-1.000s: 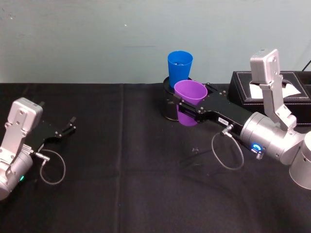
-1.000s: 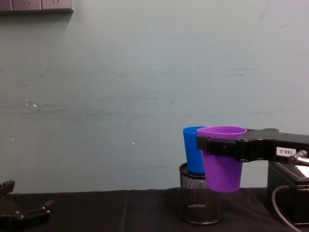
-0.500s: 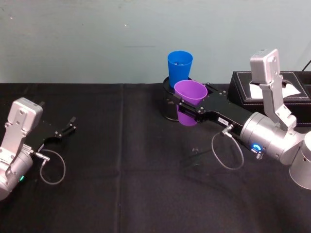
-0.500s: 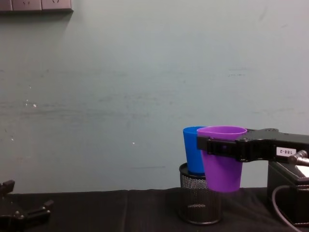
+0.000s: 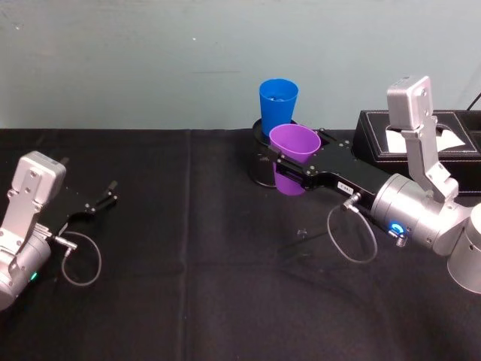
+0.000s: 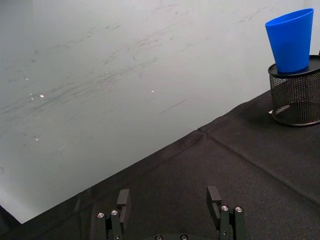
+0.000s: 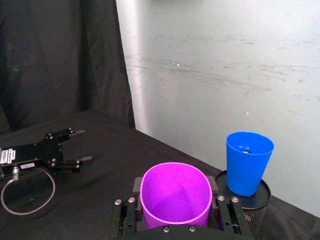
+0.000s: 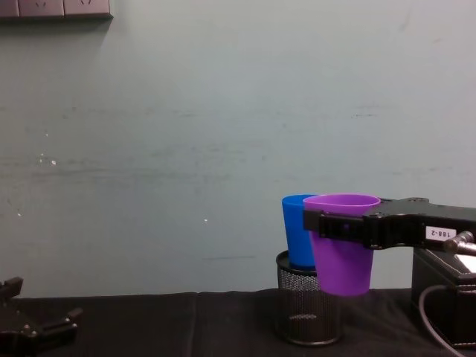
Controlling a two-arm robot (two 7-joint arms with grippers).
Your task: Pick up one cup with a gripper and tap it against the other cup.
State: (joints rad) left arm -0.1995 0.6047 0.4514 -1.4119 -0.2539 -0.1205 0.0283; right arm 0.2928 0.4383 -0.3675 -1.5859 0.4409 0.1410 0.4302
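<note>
In the head view the left gripper (image 5: 107,193) lies low at the near left, jaws apart, while the right gripper (image 5: 289,167) has its jaws clamped on the purple cup (image 5: 295,143), raised off the counter (image 5: 188,286), just before the blue cup (image 5: 278,105) standing on the mesh pen holder (image 5: 261,170).

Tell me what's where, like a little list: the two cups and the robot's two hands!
purple plastic tumbler: upright, held off the table by the right gripper
blue plastic tumbler: standing on the black mesh pen holder, just behind the purple one; whether they touch is unclear
left gripper: open, holding nothing, low over the black tablecloth
</note>
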